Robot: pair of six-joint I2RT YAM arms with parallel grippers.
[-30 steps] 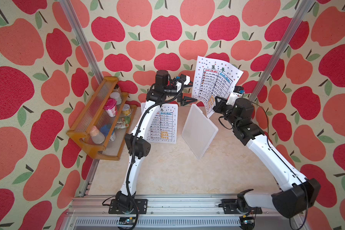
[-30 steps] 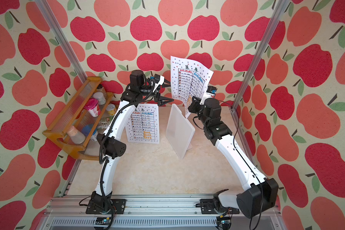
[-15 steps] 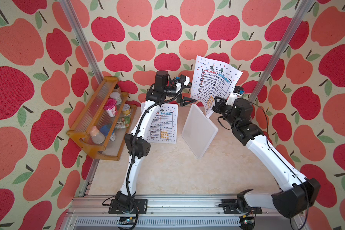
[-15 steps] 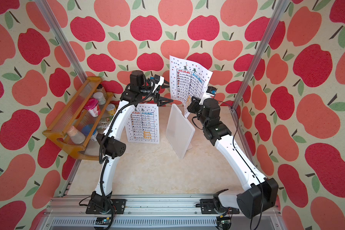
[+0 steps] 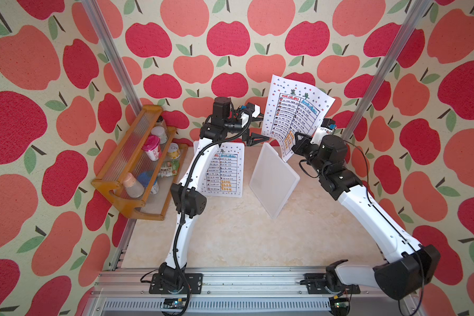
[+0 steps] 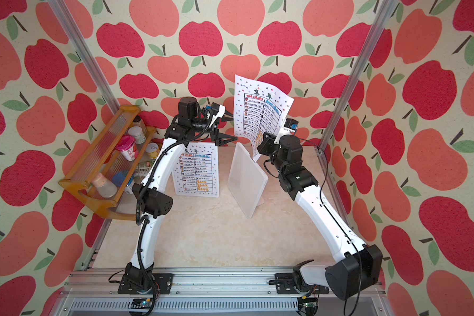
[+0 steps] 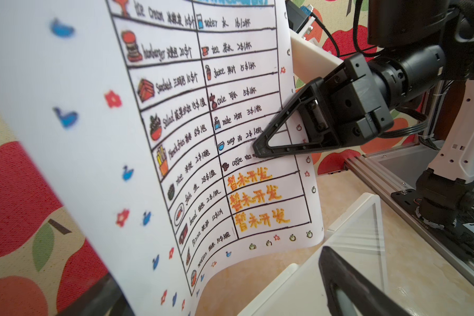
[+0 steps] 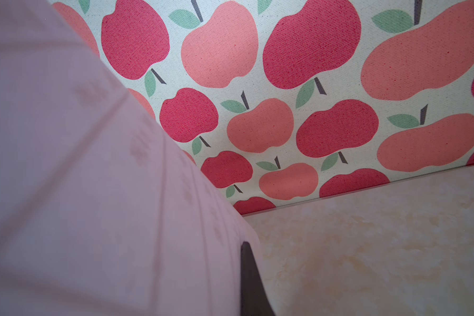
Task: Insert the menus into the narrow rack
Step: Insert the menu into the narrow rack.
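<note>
My right end effector (image 7: 260, 150) is clenched on the lower side edge of one menu (image 5: 296, 112), holding it upright just above the white rack (image 5: 274, 180). My left end effector (image 5: 259, 127) gapes wide beside that sheet, gripping nothing. The other menu (image 5: 226, 175) stands on the bench (image 5: 244, 235) to the left of it.

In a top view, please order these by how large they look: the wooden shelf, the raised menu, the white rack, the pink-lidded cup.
1. wooden shelf
2. raised menu; it is lifted nearer the camera, so its lead over the rack is partly unsure
3. white rack
4. pink-lidded cup
</note>
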